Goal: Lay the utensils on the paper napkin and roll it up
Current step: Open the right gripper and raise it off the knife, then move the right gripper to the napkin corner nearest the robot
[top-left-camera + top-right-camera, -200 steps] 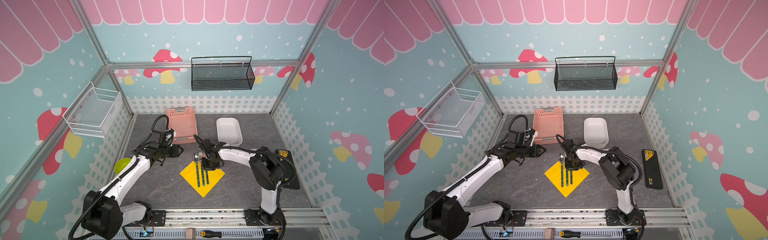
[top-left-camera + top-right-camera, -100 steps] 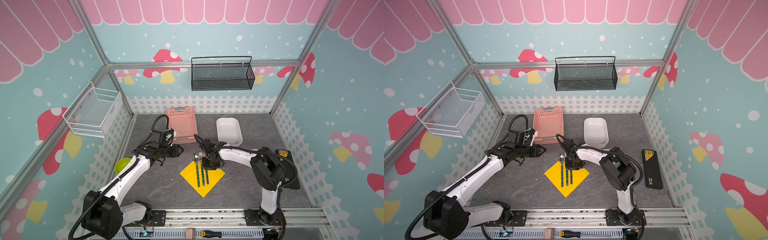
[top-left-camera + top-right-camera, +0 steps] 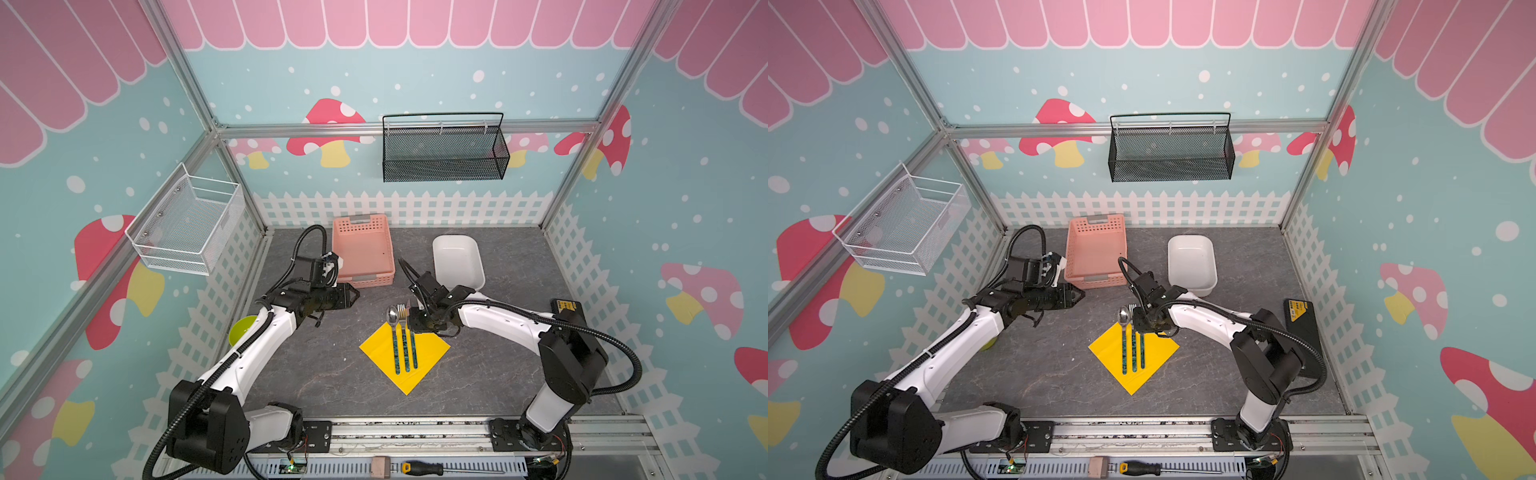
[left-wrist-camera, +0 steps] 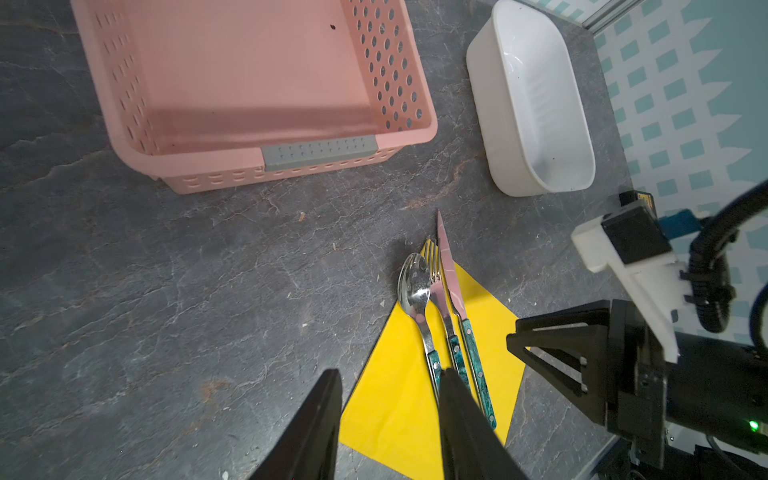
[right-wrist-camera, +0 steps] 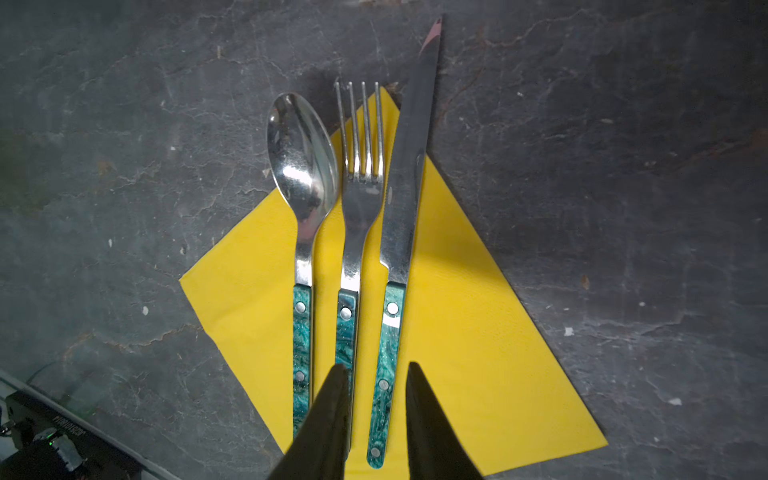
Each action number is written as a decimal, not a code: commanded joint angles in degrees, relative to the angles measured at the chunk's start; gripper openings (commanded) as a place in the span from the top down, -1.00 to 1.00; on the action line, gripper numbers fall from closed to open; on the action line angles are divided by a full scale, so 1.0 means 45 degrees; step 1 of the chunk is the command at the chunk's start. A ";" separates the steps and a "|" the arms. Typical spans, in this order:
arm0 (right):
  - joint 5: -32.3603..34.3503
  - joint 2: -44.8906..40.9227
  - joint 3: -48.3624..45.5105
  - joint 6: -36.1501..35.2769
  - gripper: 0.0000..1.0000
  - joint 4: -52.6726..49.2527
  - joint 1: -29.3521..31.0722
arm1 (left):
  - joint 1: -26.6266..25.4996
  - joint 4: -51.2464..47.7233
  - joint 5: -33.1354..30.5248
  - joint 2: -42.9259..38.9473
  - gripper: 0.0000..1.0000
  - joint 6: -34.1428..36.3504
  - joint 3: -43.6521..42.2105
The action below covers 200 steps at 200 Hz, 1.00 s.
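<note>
Parallel on napkin (image 5: 478, 353): spoon (image 5: 301, 166), fork (image 5: 359, 199), knife (image 5: 405, 166). Both spread: right end effector (image 5: 374, 368) straddles knife handle, left end effector (image 4: 390, 372) empty.

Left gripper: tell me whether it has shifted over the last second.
Yes. In a top view the left gripper hangs just off the basket's near left corner, slightly further left than before.

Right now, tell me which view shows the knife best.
Right wrist: the knife fills the frame, tip to handle, unobstructed. The left wrist view shows it whole but smaller. In both top views it is tiny, the right gripper covering part of its blade.
</note>
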 commanded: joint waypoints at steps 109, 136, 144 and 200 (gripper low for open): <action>-0.3558 -0.1860 -0.2722 -1.0939 0.49 0.2658 0.2044 | 0.0066 -0.0826 -0.1808 0.0330 0.16 0.1342 0.1410; -0.2666 -0.1282 -0.2882 -1.2265 0.48 0.2005 0.3178 | 0.0100 -0.0409 -0.2272 0.0162 0.16 0.1356 0.0921; -0.2483 -0.1125 -0.2928 -1.2469 0.48 0.1804 0.3449 | 0.0144 -0.0287 -0.2268 0.0062 0.16 0.1287 0.0778; -0.1252 -0.0492 -0.3713 -1.3168 0.36 0.1270 0.5057 | 0.0470 0.0118 -0.1889 -0.0157 0.17 0.1090 0.0618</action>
